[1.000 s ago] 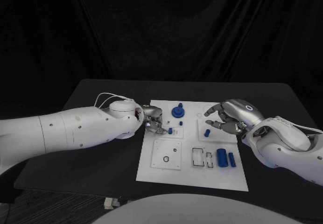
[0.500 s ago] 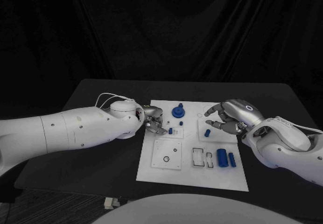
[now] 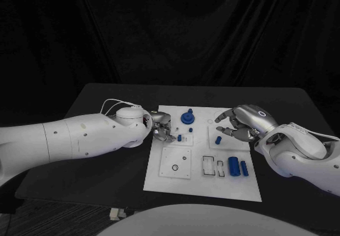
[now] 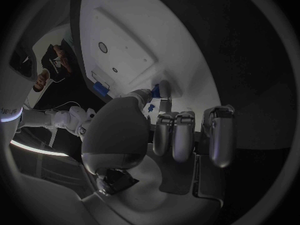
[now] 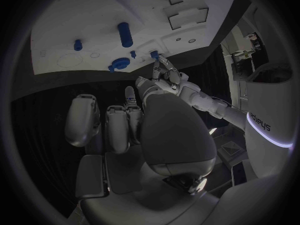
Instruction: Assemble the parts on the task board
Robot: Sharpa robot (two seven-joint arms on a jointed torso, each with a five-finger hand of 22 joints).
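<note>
head view: left robot hand (image 3: 162, 127) fingertips at small blue peg (image 3: 179, 138), grip unclear; right robot hand (image 3: 244, 124) curled, contents unclear.

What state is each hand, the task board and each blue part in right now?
left hand: at the board's left edge, fingertips touching a small blue peg; grip unclear.
right hand: over the board's right side, fingers curled above a short blue peg; hold unclear.
task board: flat on the table.
blue knob: upright near the far edge.
two blue cylinders: lying side by side.
</note>
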